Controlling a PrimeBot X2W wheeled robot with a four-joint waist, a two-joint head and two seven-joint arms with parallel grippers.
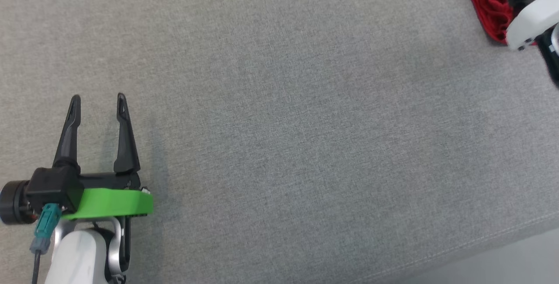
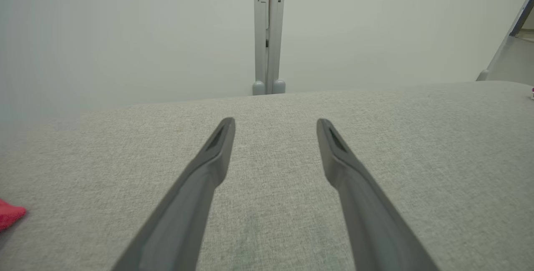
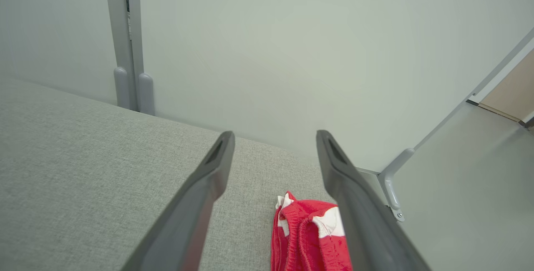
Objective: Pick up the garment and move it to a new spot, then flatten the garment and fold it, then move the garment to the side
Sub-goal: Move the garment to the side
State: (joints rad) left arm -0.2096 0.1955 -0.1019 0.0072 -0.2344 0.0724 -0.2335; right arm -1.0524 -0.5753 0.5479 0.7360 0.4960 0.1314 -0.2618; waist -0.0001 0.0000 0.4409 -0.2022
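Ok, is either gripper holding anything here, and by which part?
Nothing is held. The right gripper hangs open over a red garment; the left gripper is open too.

You have two garments: one, red with white patches, lying near the far edge of the grey fabric surface [image 1: 279, 100], at its right, and another red one at its left. That surface is one single piece. You have two tools: the left tool [image 1: 98, 96] and the right tool [image 3: 275, 134]. Each has two long dark fingers, four in all. One upright grey post [image 2: 269, 33] stands beyond the far edge.
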